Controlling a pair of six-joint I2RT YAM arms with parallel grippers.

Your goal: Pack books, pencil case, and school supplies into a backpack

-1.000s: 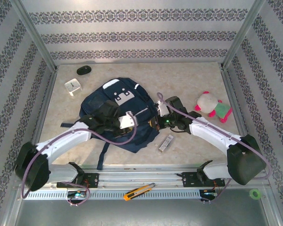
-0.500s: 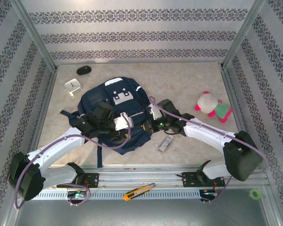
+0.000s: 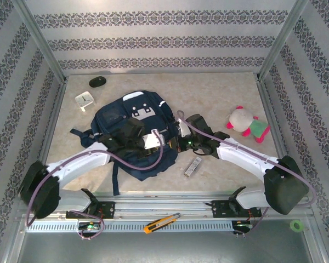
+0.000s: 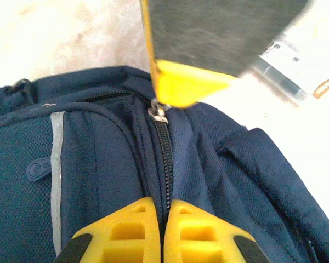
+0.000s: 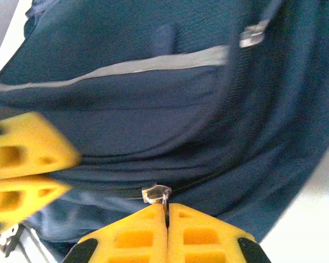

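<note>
Navy backpack lies flat mid-table, top end far, w/ both arms meeting at its near-right edge. L gripper: fingers pressed together right on the zipper track; can't tell if any fabric's pinched. R gripper: jaws closed on the metal zipper pull, a short stretch of zipped-up track away from L's tips. Slim silver bar sits on table just right of pack's near corner, clear of both grippers.
</note>
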